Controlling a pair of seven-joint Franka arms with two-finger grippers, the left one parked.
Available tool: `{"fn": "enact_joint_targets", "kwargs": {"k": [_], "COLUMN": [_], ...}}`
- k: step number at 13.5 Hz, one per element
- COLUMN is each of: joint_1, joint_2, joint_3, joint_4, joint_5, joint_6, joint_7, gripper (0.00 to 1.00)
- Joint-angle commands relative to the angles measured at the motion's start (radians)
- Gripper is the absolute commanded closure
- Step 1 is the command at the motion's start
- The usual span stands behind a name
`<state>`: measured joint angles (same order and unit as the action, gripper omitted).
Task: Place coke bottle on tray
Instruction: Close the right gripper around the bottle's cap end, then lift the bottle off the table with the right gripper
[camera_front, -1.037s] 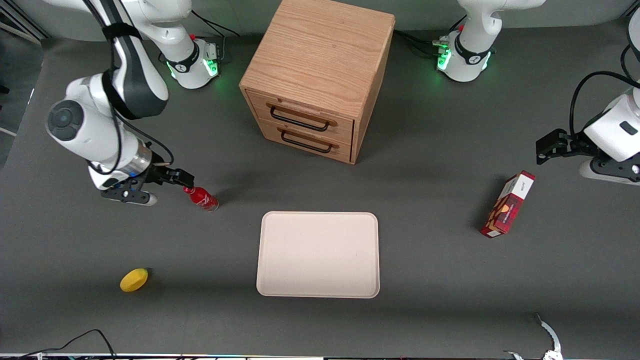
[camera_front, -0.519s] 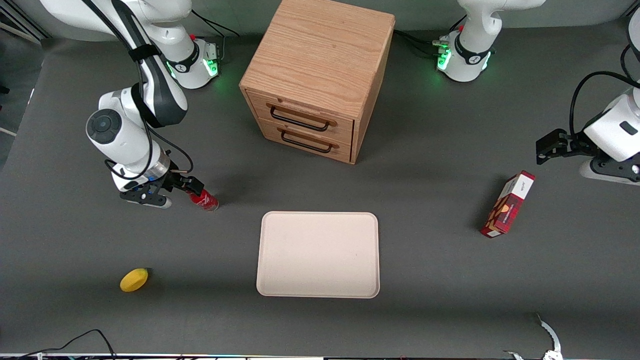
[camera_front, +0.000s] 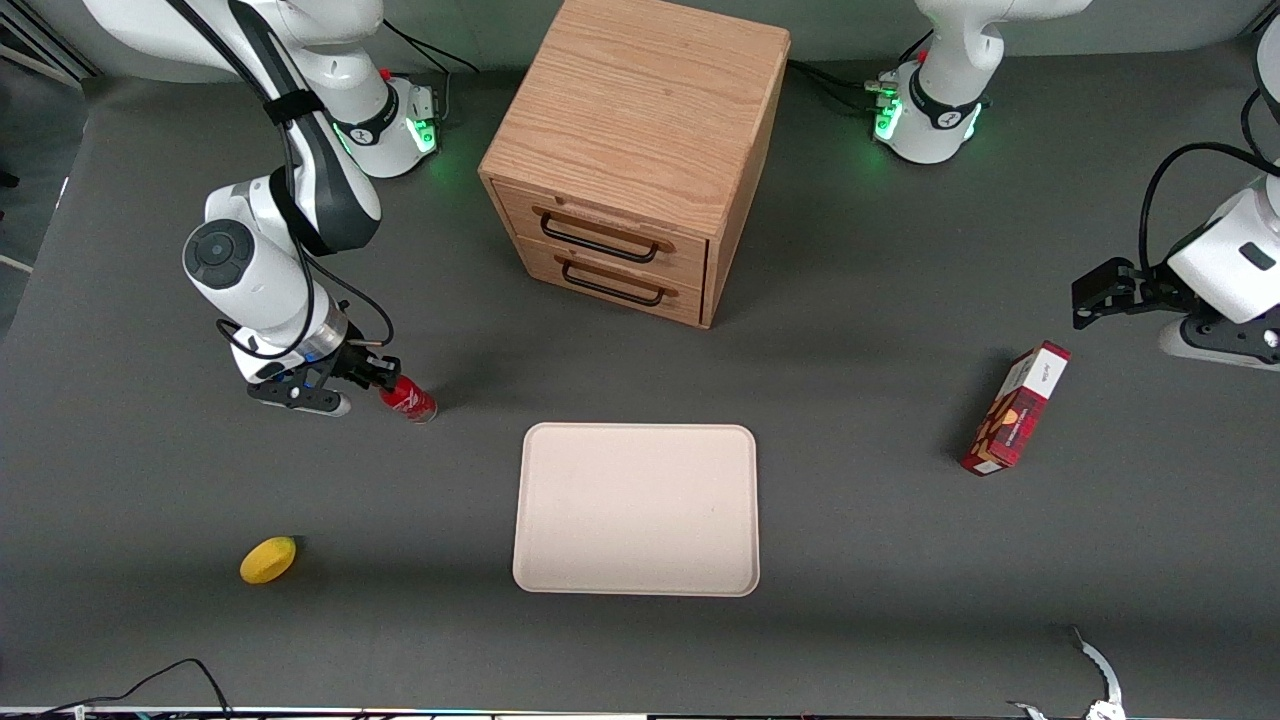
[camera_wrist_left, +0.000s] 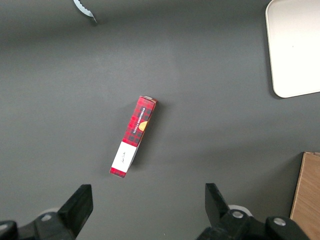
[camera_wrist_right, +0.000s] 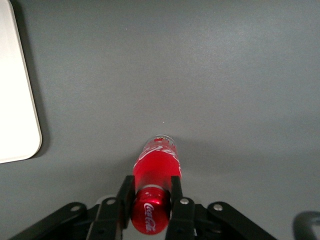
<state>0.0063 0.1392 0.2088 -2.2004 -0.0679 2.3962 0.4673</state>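
Observation:
The coke bottle (camera_front: 412, 403), small, glossy red with white lettering and a silvery base, stands on the grey table beside the cream tray (camera_front: 636, 510), toward the working arm's end. My right gripper (camera_front: 384, 384) is at the bottle's top, with a finger on each side pressing its upper part. In the right wrist view the gripper (camera_wrist_right: 150, 192) holds the bottle (camera_wrist_right: 156, 160) just under the red cap, and an edge of the tray (camera_wrist_right: 15, 100) shows. The tray's corner also shows in the left wrist view (camera_wrist_left: 295, 45).
A wooden two-drawer cabinet (camera_front: 630, 150) stands farther from the front camera than the tray. A yellow fruit (camera_front: 268, 560) lies nearer the camera than the bottle. A red-and-white box (camera_front: 1015, 408) lies toward the parked arm's end, also in the left wrist view (camera_wrist_left: 134, 135).
The right arm has come down toward the bottle and its gripper has closed in over the bottle's top. The bottle has stayed in place.

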Motion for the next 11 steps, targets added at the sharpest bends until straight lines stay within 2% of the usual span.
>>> {"fn": "enact_joint_targets", "kwargs": {"k": [1, 3, 4, 7, 11], "joint_1": [0.012, 0.012, 0.011, 0.011, 0.02], "joint_2": [-0.01, -0.018, -0.026, -0.043, 0.015], "joint_3": [0.0, 0.004, 0.011, 0.012, 0.024], "joint_4": [-0.001, 0.017, 0.063, 0.281, 0.61], "joint_5": [-0.027, -0.029, -0.027, -0.027, -0.012], "joint_6": [0.008, -0.014, -0.073, -0.352, -0.654], "joint_7": [0.022, 0.014, 0.008, -0.054, -0.081], "gripper": [1.0, 1.0, 1.0, 1.0, 1.0]}}
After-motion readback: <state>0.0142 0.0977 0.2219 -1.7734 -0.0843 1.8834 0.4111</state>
